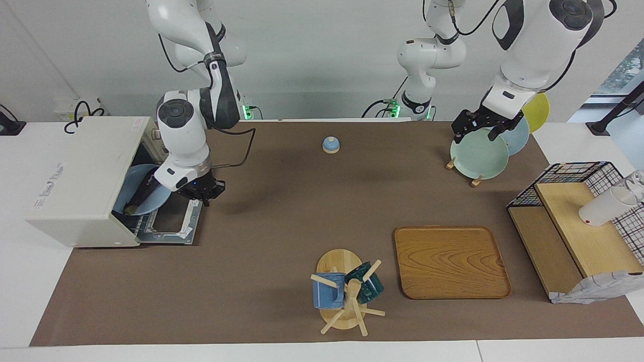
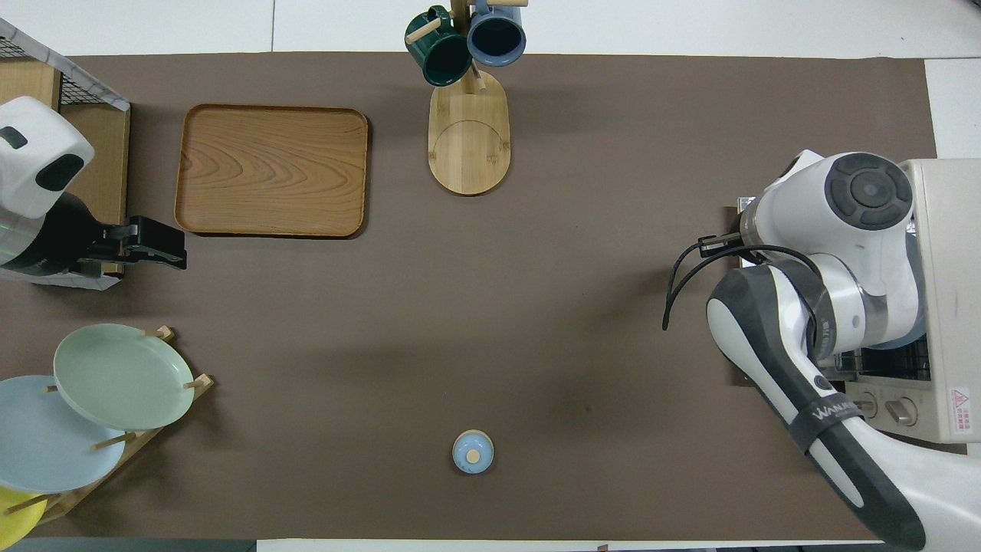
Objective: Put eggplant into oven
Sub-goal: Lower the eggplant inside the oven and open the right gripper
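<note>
At the left of the facing view, your eggplant [image 1: 147, 187] lies on a blue plate [image 1: 132, 193] inside the oven [image 1: 80, 181]. Your right gripper [image 1: 205, 192] hangs clenched and empty over the dropped door [image 1: 176, 226]. Upper right, your left gripper [image 1: 479, 128] waits, fingers spread, over the green plate [image 1: 480, 156].

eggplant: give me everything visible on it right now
The eggplant shows only in the facing view: a slim, dark purple-black, smooth-looking shape lying tilted on a pale blue plate inside the open oven, with a lighter tip at the end farther from the robots. It rests on the plate; nothing else touches it. The right gripper is shut, empty and apart from it, over the edge of the oven's dropped door. In the overhead view the right arm and the oven's top hide it.
</note>
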